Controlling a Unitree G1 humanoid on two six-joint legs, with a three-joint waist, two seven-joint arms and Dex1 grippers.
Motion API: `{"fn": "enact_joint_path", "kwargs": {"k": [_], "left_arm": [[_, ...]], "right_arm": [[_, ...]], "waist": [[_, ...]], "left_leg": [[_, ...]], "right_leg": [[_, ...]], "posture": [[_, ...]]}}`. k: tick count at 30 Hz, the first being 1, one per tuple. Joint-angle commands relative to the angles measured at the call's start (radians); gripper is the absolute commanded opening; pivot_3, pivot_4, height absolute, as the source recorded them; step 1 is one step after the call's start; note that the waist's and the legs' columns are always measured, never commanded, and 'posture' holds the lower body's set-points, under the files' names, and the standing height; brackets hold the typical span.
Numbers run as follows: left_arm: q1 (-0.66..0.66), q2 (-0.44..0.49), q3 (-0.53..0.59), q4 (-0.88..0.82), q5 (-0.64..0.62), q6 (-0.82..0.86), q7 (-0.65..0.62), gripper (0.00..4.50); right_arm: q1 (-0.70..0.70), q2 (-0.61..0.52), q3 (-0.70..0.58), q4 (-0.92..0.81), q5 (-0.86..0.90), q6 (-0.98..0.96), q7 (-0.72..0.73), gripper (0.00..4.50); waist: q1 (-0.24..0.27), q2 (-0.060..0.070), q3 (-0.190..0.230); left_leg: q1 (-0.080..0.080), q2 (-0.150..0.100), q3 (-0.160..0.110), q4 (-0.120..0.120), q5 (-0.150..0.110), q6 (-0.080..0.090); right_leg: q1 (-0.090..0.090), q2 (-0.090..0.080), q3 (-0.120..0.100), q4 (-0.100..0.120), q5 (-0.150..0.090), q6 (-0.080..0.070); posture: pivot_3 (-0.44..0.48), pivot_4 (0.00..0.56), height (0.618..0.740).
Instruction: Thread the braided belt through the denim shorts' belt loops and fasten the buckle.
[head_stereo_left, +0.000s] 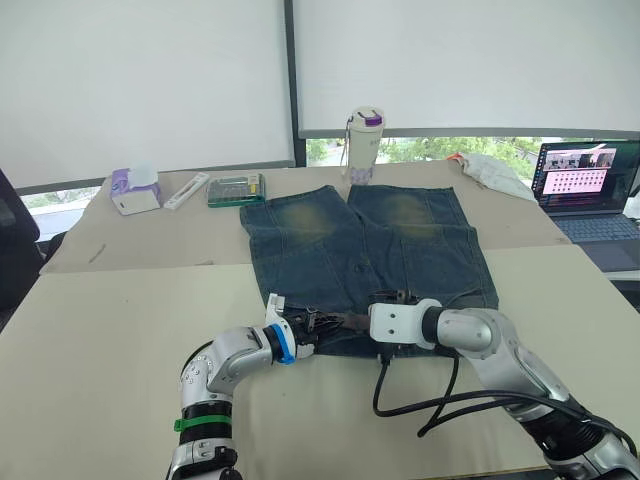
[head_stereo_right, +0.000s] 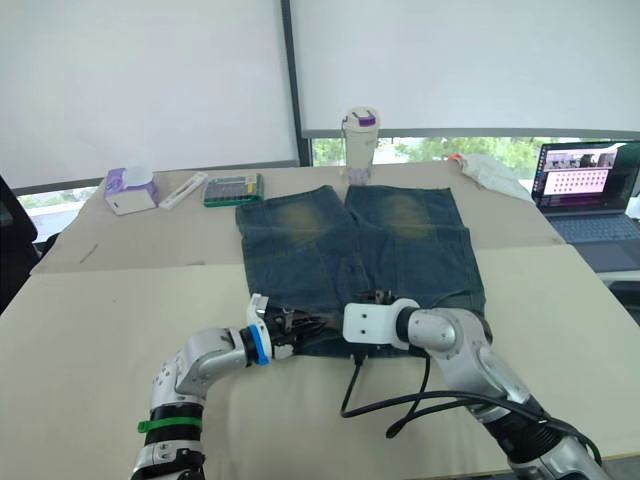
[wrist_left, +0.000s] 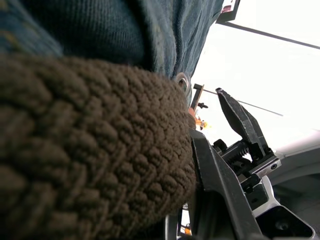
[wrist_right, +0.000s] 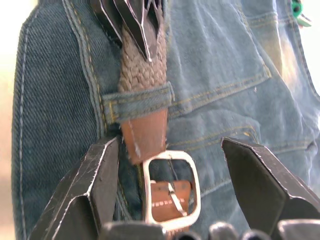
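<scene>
The denim shorts (head_stereo_left: 365, 245) lie flat on the table, waistband toward me. The braided belt (wrist_right: 142, 67) runs along the waistband, and its reddish tip (wrist_right: 145, 132) comes out from under a belt loop (wrist_right: 137, 102). Just past the tip lies the silver buckle (wrist_right: 170, 187). My right gripper (wrist_right: 170, 145) is open, one finger on each side of the buckle and tip. My left gripper (head_stereo_left: 318, 323) is shut on the braided part of the belt (wrist_left: 90, 150), a short way back from the loop. The rest of the belt is hidden behind the grippers.
At the table's far side stand a white tumbler (head_stereo_left: 365, 143), a green box (head_stereo_left: 235, 189), a tissue box (head_stereo_left: 135, 190) and a white cloth (head_stereo_left: 495, 172). A laptop (head_stereo_left: 590, 185) sits at the right. Black cables (head_stereo_left: 440, 405) trail under my right arm.
</scene>
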Motion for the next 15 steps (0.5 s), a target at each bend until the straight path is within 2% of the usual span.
{"fn": "enact_joint_path", "kwargs": {"k": [1,5,8,12,15], "left_arm": [[0.002,-0.005,-0.029,0.029,-0.008,0.014,-0.019,0.00],[-0.001,0.001,-0.031,0.038,-0.008,0.017,-0.024,0.00],[-0.003,0.006,-0.034,0.045,-0.008,0.018,-0.028,0.00],[-0.015,0.015,-0.043,0.052,-0.008,0.018,-0.044,0.00],[-0.028,0.055,-0.074,0.046,-0.008,0.033,-0.090,0.00]], "right_arm": [[-0.026,0.014,-0.011,-0.002,-0.011,-0.026,-0.015,3.51],[-0.026,0.017,-0.016,0.003,-0.017,-0.033,-0.014,3.51],[-0.020,0.015,-0.023,-0.005,-0.016,-0.033,-0.010,2.76],[-0.007,0.012,-0.024,-0.025,-0.015,-0.030,-0.002,1.34],[-0.004,0.011,-0.027,-0.033,-0.016,-0.028,-0.001,0.34]], "waist": [[0.000,0.000,0.000],[-0.001,0.000,0.000],[-0.001,0.000,0.000],[0.000,0.000,0.000],[0.000,0.000,0.000]], "left_leg": [[0.000,0.000,0.000,0.000,0.000,0.000],[0.000,0.000,0.000,0.000,0.000,0.000],[0.000,0.000,0.000,0.000,0.000,0.000],[0.000,0.000,0.000,0.000,0.000,0.000],[0.000,0.000,0.000,0.000,0.000,0.000]], "right_leg": [[0.000,0.000,0.000,0.000,0.000,0.000],[0.000,0.000,0.000,0.000,0.000,0.000],[0.000,0.000,0.000,0.000,0.000,0.000],[0.000,0.000,0.000,0.000,0.000,0.000],[0.000,0.000,0.000,0.000,0.000,0.000]], "posture": [[0.000,0.150,0.740],[0.000,0.150,0.740],[0.000,0.150,0.740],[0.000,0.150,0.740],[0.000,0.150,0.740]]}}
